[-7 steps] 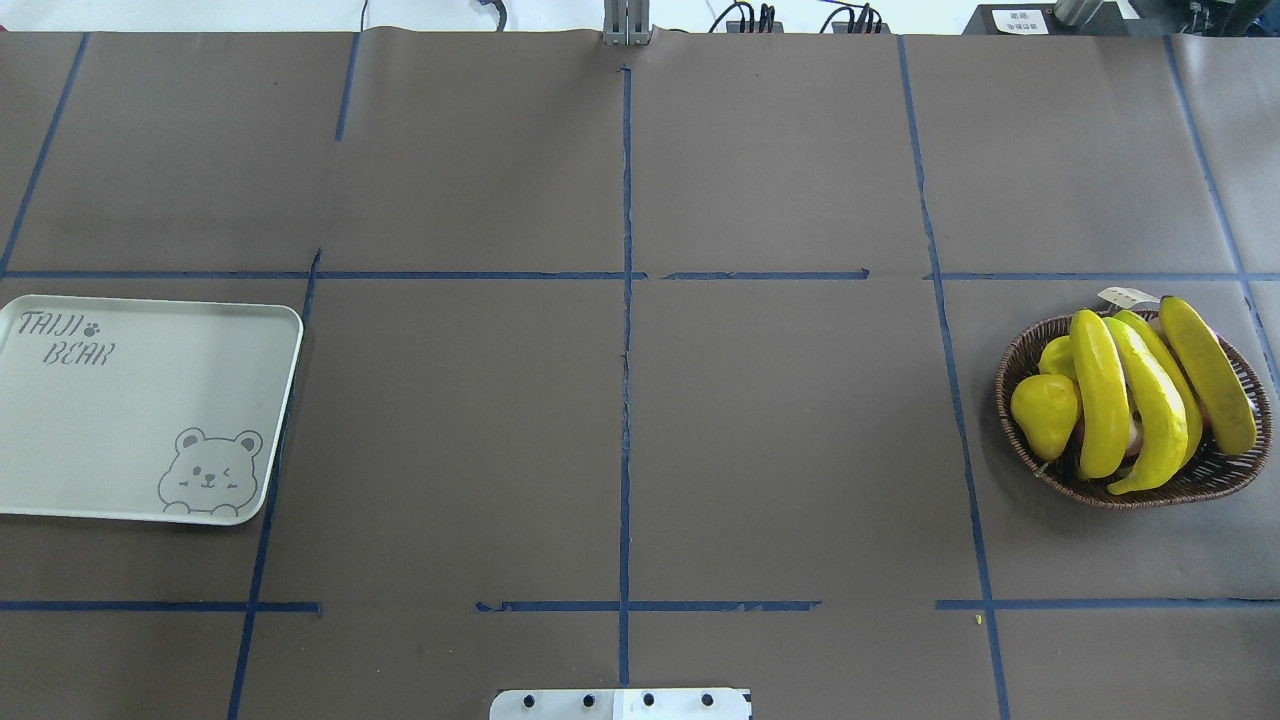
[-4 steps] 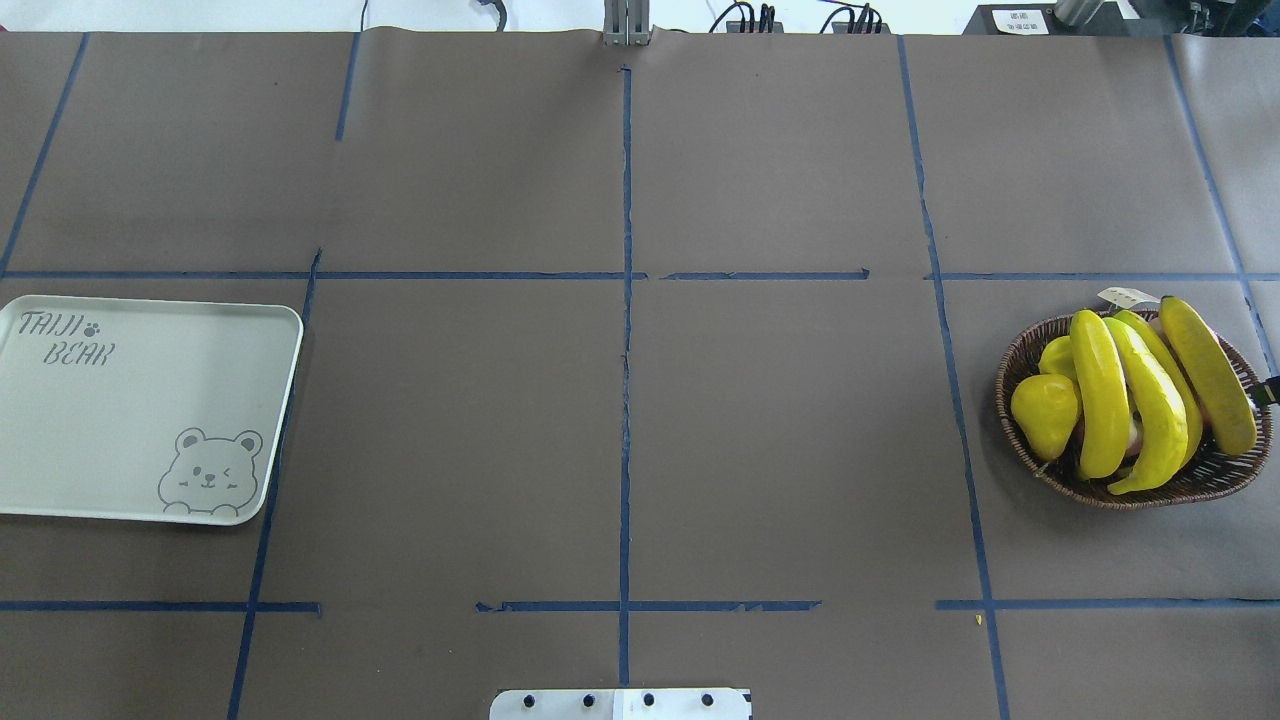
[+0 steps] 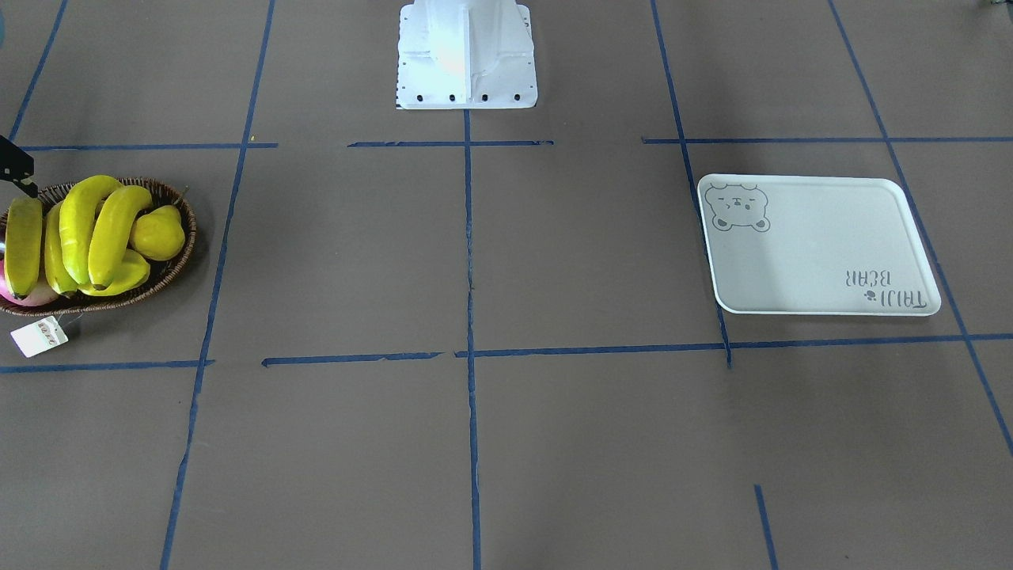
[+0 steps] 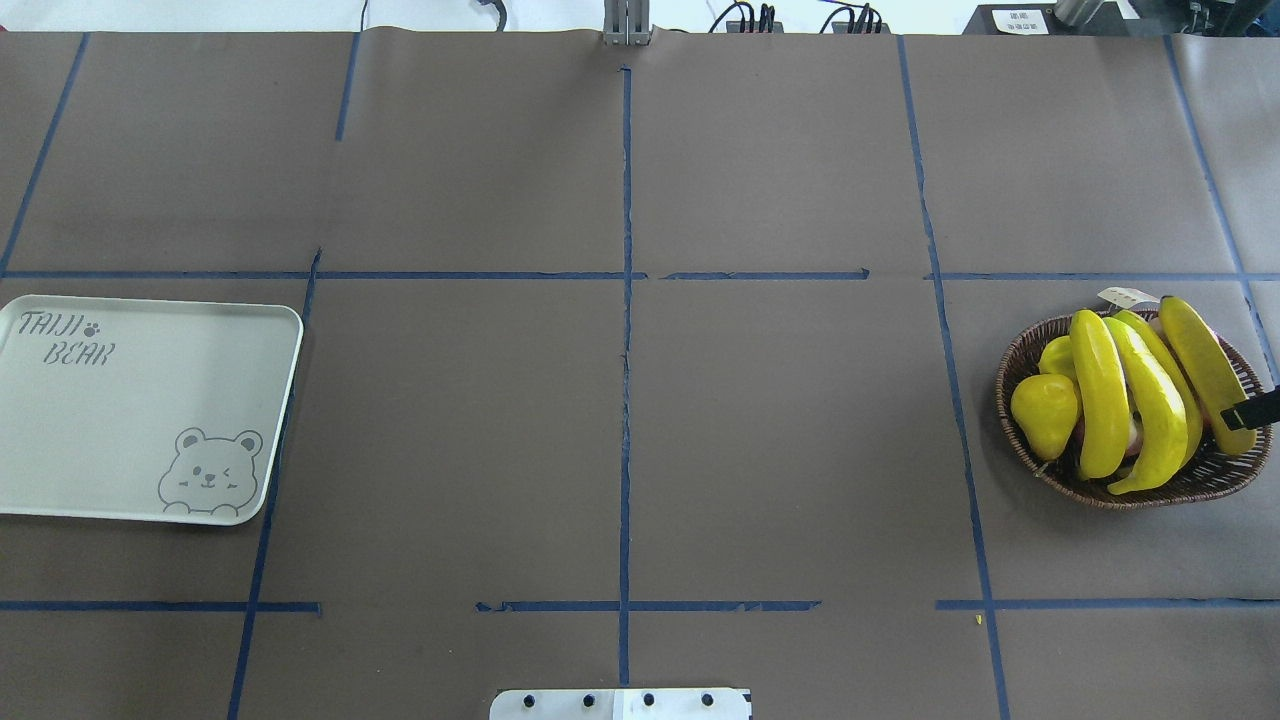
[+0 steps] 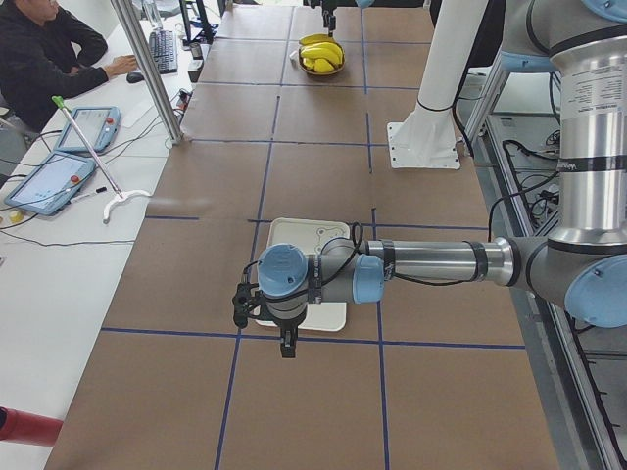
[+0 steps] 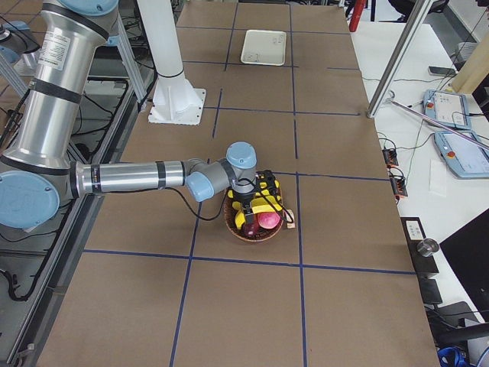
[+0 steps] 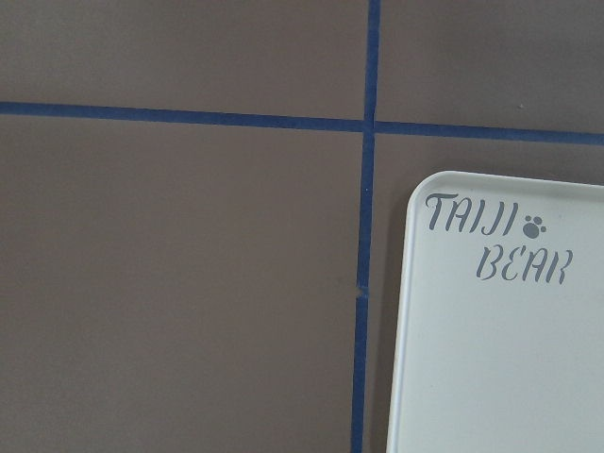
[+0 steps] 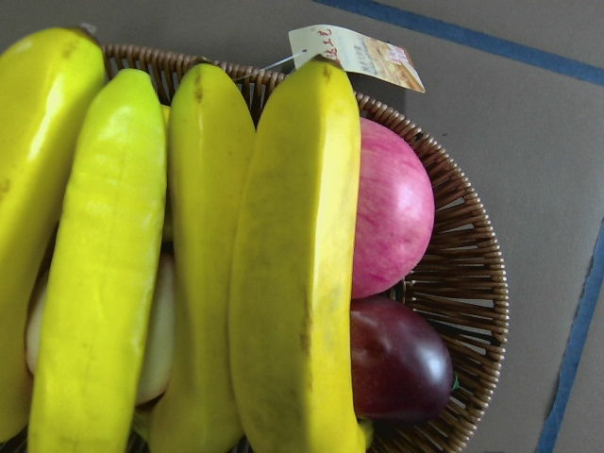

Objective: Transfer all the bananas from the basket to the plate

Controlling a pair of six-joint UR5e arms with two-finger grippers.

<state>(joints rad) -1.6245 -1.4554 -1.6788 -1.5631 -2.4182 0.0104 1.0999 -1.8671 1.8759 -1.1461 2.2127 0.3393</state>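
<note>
Across the whole overhead frame, table (image 4: 780,440): covered in brown paper and divided into rectangles by blue tape lines.
Left arm (image 5: 431,262): seen large across the middle of the exterior left frame, stretched level over the table.
Right arm (image 6: 130,177): seen reaching from the left edge of the exterior right frame to its centre.
Plate (image 4: 140,420): lying flat at the middle left edge of the overhead frame; bear print and "TAIJI BEAR" lettering are uncovered, and no fruit is carried.
Basket (image 4: 1160,493): set at the middle right edge of the overhead frame, well apart from the plate.
Bananas (image 4: 1100,390): four are counted, all laid side by side in the basket across the other fruit; the one nearest the frame's right edge is more orange-tinted.
Other fruit: a yellow pear-like fruit (image 4: 1045,410) is lodged at the basket's left side; a pink apple (image 8: 392,208) and a dark purple fruit (image 8: 396,363) are seen beside the bananas in the right wrist frame.
Left gripper (image 5: 285,338): held pointing down over the plate's edge; the state of the jaws cannot be told.
Right gripper (image 4: 1250,410): only a black tip is shown, overlapping the lower end of the orange-tinted banana; jaw spacing and contact cannot be told.
Paper tag (image 4: 1127,296): lying on the table just above the basket rim in the overhead frame.
</note>
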